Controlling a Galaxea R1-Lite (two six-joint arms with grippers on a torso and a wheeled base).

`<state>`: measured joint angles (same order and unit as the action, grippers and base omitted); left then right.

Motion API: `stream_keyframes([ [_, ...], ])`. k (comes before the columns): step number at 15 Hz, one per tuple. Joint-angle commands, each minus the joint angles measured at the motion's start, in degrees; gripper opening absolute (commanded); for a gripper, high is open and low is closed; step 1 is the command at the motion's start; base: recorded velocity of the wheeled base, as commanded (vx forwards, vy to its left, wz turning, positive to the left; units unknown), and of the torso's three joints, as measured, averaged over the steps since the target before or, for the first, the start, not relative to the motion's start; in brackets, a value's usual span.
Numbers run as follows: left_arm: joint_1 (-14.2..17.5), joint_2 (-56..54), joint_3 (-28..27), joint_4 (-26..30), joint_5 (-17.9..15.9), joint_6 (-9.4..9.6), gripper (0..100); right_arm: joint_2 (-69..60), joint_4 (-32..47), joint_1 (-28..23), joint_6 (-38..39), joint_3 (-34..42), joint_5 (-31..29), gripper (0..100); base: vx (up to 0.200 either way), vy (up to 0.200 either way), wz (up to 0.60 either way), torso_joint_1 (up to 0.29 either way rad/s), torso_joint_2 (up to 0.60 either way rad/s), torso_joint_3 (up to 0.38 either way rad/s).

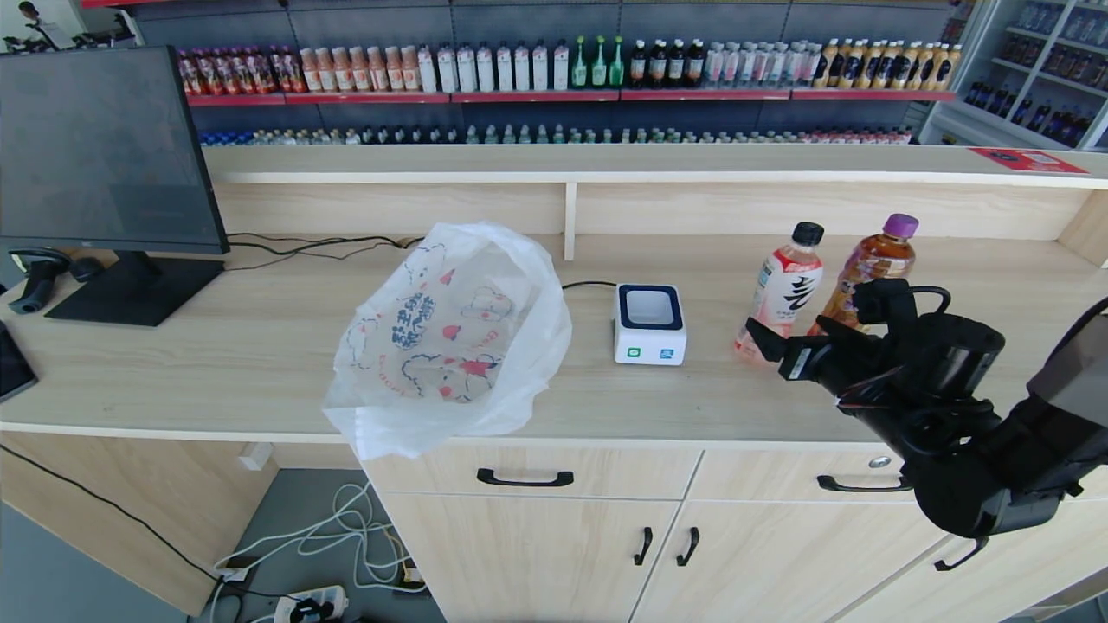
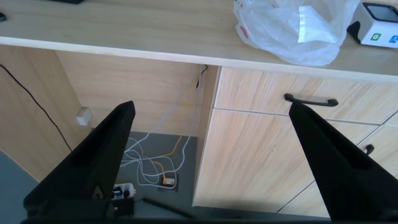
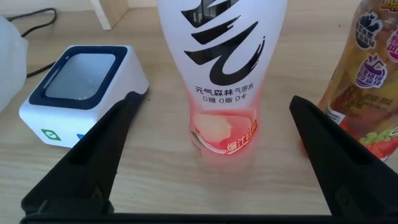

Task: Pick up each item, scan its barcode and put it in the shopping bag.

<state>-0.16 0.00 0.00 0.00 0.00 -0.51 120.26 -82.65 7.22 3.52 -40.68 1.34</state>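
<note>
Just right of the white boxy scanner (image 1: 649, 324), the right gripper (image 3: 214, 102) – spread wide, empty – faces the pink black-capped plastic bottle (image 1: 783, 290).

A pale wooden counter (image 1: 260, 346) runs across the room. On its left end stands a dark monitor (image 1: 104, 147) on a flat black foot, with a black handheld device (image 1: 35, 281) just beside the foot, at the counter's far left edge. Thin black cables (image 1: 320, 245) trail along the back of the counter. A raised ledge (image 1: 606, 160) tops the counter's rear, with a red sign (image 1: 1026, 160) lying flat on its right end. Below the counter top are drawers with black handles (image 1: 525, 478). On the floor under the counter's left part lie a power strip (image 1: 312, 603) and loose white cords (image 1: 346, 536). Beyond the counter, store shelves (image 1: 563, 65) hold rows of bottles.
</note>
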Motion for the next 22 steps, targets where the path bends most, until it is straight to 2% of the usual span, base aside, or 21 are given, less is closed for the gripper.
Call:
stream_keyframes([
  [1, -0.02, 0.0, 0.0, 0.0, 0.0, -0.02, 100, 1.29, 0.04, -0.63, -0.01, -0.98, -0.29, 100, 0.0, 0.0, 0.0, 0.0, 0.0, 0.0],
  [6, -0.02, 0.0, 0.0, 0.0, 0.0, -0.02, 100, 4.02, 0.04, -0.71, -0.1, -4.76, -0.29, 100, 0.0, 0.0, 0.0, 0.0, 0.0, 0.0],
  [9, -0.02, 0.0, 0.0, 0.0, 0.0, 0.07, 100, 5.25, 0.21, -0.8, -0.18, -10.12, -0.73, 100, 0.0, 0.0, 0.0, 0.0, 0.0, 0.0],
  [22, -0.02, 0.0, 0.0, 0.0, 0.0, -0.1, 100, 9.29, 0.39, -0.54, -0.36, -16.54, -0.99, 100, 0.0, 0.0, 0.0, 0.0, 0.0, 0.0],
])
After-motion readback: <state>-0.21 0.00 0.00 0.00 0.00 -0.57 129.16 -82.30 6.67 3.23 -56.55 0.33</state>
